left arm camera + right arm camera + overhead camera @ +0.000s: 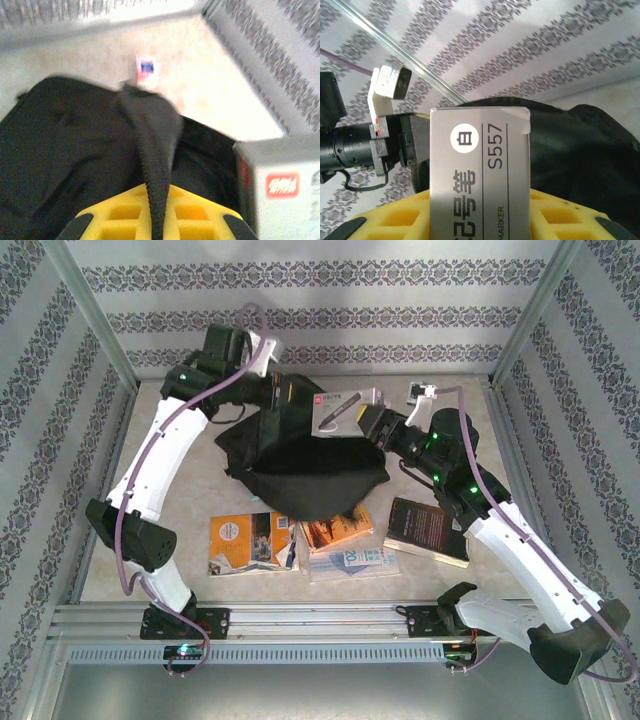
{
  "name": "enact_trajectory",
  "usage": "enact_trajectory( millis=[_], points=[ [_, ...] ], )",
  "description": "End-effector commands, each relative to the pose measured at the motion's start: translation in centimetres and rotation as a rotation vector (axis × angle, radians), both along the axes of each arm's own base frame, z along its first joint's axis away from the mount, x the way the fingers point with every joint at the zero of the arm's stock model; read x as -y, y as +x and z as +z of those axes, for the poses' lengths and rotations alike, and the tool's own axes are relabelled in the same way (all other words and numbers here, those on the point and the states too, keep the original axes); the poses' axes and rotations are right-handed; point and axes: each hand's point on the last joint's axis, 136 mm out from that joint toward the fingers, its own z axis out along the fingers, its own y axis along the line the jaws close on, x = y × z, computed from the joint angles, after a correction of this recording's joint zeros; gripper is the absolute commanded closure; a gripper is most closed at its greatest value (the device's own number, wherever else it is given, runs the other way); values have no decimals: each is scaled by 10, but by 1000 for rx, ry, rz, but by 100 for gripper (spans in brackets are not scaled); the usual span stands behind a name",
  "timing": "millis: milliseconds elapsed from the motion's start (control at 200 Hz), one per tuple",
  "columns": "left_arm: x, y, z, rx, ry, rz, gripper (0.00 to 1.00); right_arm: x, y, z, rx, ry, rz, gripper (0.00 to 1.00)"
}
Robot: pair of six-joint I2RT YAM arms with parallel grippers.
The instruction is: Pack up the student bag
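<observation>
bag: student bag point(310, 475) sits mid-bench toward the back, its upper part hoisted and its body sagging onto the bench point(190, 490).
left gripper: left gripper point(157, 217) is clamped tight on the bag's webbing loop point(152, 145), which runs up between the yellow pads.
right gripper: right gripper point(376, 420) is closed on one end of a grey marker box point(345, 410), holding it above the bag's far rim, near the left gripper.
risk 1: loop slip. The strap is thin; if it slides out of the pads, the bag slumps and the box lands on closed fabric.
risk 2: box pivot. It is held by one end (a long lever), so a knock on the rim or the other gripper could twist it loose.
risk 3: missed mouth. How wide the opening gapes cannot be told from here; a drop outside it would send the box sliding onto the bench.
unpacked: dark book point(428, 530), orange book point(335, 530) and booklet point(245, 543) lie on the near side.
</observation>
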Motion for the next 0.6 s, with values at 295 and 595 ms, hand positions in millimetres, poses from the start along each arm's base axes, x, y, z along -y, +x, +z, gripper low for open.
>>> enact_trajectory(
  millis=[295, 595],
  points=[
    [8, 6, 20, 118, -304, 121, 100, -11, -8, -77, -282, 70, -6, 64],
    [14, 15, 71, 241, -479, 129, 100, 10, -20, -93, -360, 151, -138, 64]
  ],
)
